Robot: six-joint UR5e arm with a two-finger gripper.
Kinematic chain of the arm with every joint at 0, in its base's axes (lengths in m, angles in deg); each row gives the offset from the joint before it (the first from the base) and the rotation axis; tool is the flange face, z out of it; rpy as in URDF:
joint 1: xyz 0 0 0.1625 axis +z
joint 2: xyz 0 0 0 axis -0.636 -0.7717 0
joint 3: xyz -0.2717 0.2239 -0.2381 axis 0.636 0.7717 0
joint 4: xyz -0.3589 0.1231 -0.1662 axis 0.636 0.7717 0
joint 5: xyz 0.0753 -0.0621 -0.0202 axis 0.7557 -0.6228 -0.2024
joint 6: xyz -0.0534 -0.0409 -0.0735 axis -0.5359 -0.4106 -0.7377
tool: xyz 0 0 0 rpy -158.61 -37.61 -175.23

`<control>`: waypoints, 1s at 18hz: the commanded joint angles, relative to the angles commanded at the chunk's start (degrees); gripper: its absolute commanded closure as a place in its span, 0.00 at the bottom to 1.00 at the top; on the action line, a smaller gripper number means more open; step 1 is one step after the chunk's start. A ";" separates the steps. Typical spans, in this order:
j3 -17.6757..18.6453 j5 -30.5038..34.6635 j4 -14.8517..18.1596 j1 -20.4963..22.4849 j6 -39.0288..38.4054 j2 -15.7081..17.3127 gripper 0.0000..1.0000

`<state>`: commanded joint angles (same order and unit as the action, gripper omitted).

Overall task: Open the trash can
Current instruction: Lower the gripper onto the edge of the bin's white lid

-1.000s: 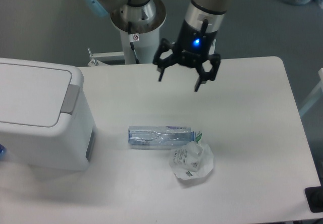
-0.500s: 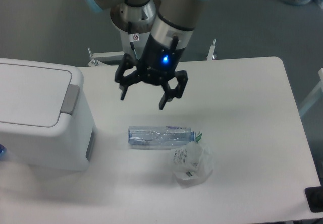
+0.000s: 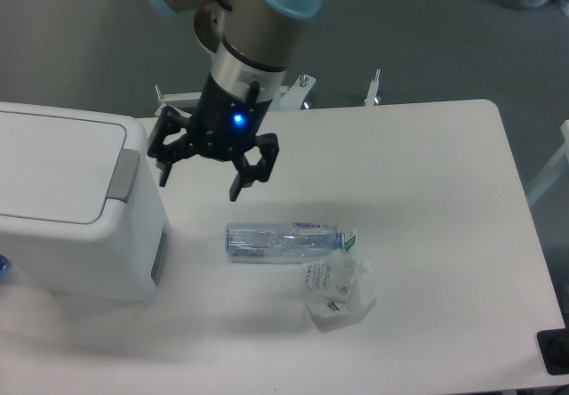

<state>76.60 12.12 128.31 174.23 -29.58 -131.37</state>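
We see the gripper (image 3: 201, 179) spread, holding nothing — poised beside the trash can (image 3: 76, 208), likely to press its grey push tab (image 3: 124, 174).

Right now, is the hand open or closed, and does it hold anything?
The hand is open and holds nothing; it hangs in the air beside the trash can, not touching it.

A: trash can (image 3: 62, 208) looks like smooth white plastic, matt grey tab (image 3: 124, 173). Bottle (image 3: 283, 240)?
B: clear glossy plastic, wrapper (image 3: 338, 288) crinkly clear film. Worktop (image 3: 427, 190) matt white, claw (image 3: 198, 179) black, matt.
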 joint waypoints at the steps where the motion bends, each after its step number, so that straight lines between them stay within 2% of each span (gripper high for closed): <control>1: 0.00 0.00 0.00 0.00 -0.53 0.00 0.00; 5: 0.09 0.17 0.00 0.00 -1.23 0.18 0.00; 9: 2.45 0.35 -0.26 -0.18 -0.97 1.58 0.00; 18: 3.25 0.26 -0.44 -2.55 -1.15 1.49 0.00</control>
<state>79.85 12.39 127.87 171.68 -30.73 -129.87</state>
